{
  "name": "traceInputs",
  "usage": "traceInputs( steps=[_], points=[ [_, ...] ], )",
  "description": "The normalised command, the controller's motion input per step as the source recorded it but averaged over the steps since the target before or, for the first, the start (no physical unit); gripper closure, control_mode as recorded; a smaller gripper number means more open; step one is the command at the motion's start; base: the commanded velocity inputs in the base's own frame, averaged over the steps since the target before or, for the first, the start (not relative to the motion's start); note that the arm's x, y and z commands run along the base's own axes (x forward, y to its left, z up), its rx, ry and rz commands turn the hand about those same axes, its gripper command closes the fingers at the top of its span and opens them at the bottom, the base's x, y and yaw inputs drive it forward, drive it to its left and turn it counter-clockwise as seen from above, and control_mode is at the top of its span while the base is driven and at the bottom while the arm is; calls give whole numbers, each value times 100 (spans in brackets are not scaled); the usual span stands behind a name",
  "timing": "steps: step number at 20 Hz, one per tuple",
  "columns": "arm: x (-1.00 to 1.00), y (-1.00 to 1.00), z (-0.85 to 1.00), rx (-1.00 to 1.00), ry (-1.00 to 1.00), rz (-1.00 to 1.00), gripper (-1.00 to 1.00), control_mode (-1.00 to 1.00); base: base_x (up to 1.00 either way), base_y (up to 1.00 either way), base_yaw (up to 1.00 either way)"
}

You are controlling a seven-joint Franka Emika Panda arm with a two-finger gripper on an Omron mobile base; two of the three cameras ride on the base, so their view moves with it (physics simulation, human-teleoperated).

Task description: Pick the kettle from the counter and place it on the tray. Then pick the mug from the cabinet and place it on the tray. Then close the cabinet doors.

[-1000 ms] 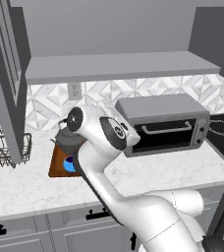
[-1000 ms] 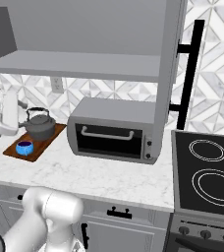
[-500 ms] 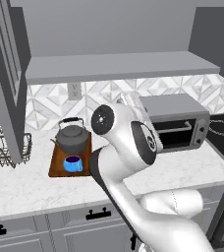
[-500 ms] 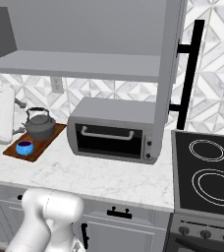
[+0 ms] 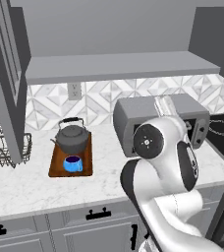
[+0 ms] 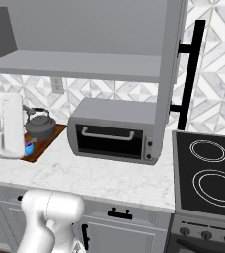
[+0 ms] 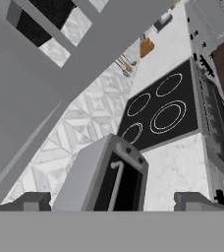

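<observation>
Kettle (image 5: pixel 71 138) and mug (image 5: pixel 72 164) sit together on the tray (image 5: pixel 55 165) as the arm swings away toward three o'clock, gripper (image 7: pixel 111 201) spread wide and empty to the left of the toaster oven (image 7: pixel 105 178). Only the cabinet doors (image 6: pixel 169 74) remain, still open.

white marble counter (image 5: pixel 109 172), wooden tray (image 5: pixel 55 167) on it, toaster oven (image 6: pixel 114 131) beside, wire rack (image 5: pixel 6 150) at left
</observation>
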Motion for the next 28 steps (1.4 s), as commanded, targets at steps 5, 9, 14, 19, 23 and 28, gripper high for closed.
traceInputs(
  steps=[5, 9, 14, 19, 23, 28],
  points=[
    [-19, -43, 11, 0, 0, -7, -100, -100, 0, 0, 0],
    [-29, -38, 5, 7, -4, -4, -100, -100, 0, 0, 0],
    [-31, -38, 8, 19, -8, -1, -100, -100, 0, 0, 0],
    [-27, -42, 14, 16, -8, -7, -100, -100, 0, 0, 0],
    [-17, -39, 13, 12, -7, -11, -100, -100, 0, 0, 0],
    [-2, -33, 1, 2, 0, -11, -100, -100, 0, 0, 0]
  ],
)
